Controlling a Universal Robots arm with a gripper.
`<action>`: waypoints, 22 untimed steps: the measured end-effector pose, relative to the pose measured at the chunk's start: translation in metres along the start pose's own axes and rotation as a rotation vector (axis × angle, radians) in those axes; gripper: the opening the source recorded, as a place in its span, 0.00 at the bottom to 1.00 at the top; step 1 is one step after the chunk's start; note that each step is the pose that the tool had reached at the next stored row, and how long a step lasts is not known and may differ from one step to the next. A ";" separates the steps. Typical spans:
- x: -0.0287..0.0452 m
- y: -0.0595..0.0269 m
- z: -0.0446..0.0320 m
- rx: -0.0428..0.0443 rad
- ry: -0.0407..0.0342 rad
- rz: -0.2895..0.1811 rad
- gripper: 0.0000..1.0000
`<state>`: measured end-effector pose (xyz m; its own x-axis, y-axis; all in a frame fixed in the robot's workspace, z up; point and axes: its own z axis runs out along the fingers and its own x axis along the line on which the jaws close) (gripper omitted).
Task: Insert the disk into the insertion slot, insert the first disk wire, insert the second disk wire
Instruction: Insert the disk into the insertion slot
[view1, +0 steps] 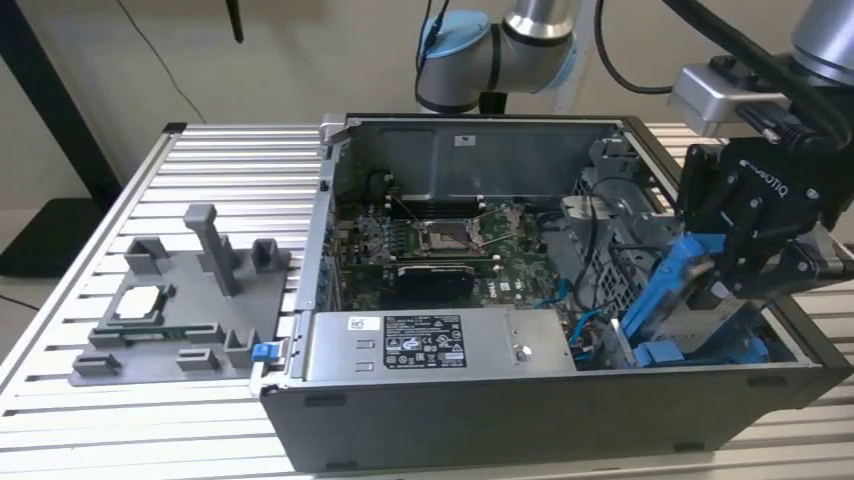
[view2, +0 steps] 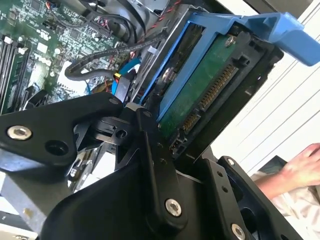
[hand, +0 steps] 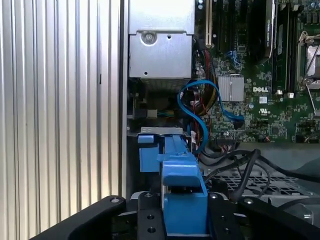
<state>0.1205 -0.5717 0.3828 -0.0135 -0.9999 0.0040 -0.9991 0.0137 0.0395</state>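
The disk (view1: 674, 295), mounted in its blue carrier (hand: 182, 192), is clamped between the fingers of the gripper (view1: 727, 275), which are closed on its 2 long sides. It is held upright inside the open computer case (view1: 534, 400), at about 4 o'clock from the processor socket (view1: 447, 238) in the exterior view. Its lower end is just above the insertion slot (view1: 654, 352), at about 7 o'clock from the gripper. It is judged not yet seated, since most of its length stands clear of the bay.

Several risks are judged from this pose. The disk's leading edge could be jammed against the bay's blue fittings if it is pushed down out of line with the rails. The carrier could be twisted in the grasp, as it is flexible plastic.

In the first wrist view a looped blue data cable (hand: 200, 115) and a bundle of black cables (hand: 235, 165) are seen close beside the bay. Either could be trapped under the disk or dragged by the fingers.

In the second wrist view the connector row (view2: 215, 87) on the disk's green board is exposed and could be scraped against the metal wall. A person's hand (view2: 300, 165) is seen beyond the case, well apart from the gripper, and could be struck by a wide swing.
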 end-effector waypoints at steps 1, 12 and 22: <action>0.0000 0.0001 -0.0016 0.0000 -0.0004 0.000 1.00; -0.0004 0.0003 -0.0107 0.0004 -0.0007 0.000 1.00; -0.0121 0.0047 -0.0105 0.0410 -0.0449 -0.002 1.00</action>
<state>0.1163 -0.5595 0.3935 -0.0126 -0.9991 -0.0409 -0.9999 0.0127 -0.0015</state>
